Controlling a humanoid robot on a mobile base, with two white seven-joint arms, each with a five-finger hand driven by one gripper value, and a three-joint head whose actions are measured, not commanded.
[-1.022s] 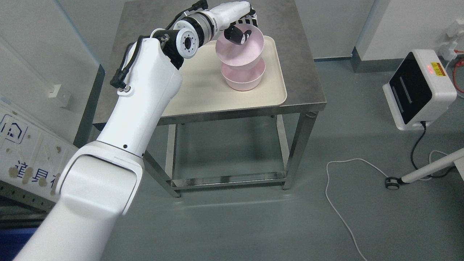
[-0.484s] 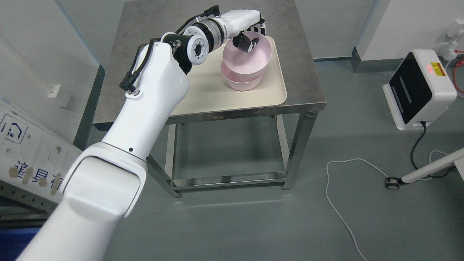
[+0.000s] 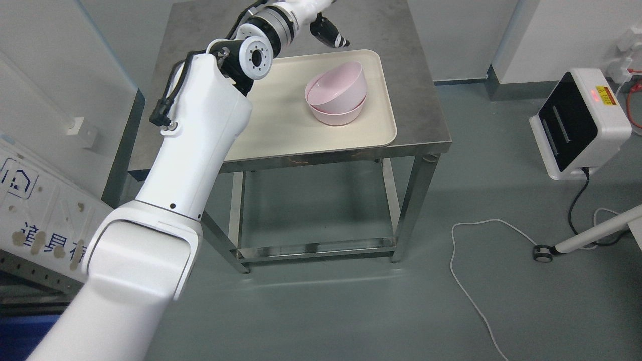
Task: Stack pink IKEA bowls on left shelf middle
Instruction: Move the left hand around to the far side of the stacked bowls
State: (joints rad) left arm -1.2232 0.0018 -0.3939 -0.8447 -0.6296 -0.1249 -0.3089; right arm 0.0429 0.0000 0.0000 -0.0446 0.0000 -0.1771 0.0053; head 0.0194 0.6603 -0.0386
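Note:
Two pink bowls sit on a cream tray (image 3: pixel 281 115) on a steel table (image 3: pixel 416 100). The upper bowl (image 3: pixel 337 84) lies tilted inside the lower bowl (image 3: pixel 338 118), its opening facing left. My left hand (image 3: pixel 329 34) is above and behind the bowls, at the tray's far edge, partly cut off by the top of the picture. Its visible dark fingers (image 3: pixel 335 39) are relaxed, hold nothing, and are apart from the bowls. The right arm does not show.
A white device with a black panel (image 3: pixel 582 123) stands on the floor at right, with a black cord. A white cable (image 3: pixel 471 281) loops on the floor. A wheeled white leg (image 3: pixel 592 235) shows at right. A printed panel (image 3: pixel 30 210) leans at left.
My left hand lowered the upper bowl into the lower one, let go of it, and moved up and back. The bowl now rests tilted in the lower bowl.

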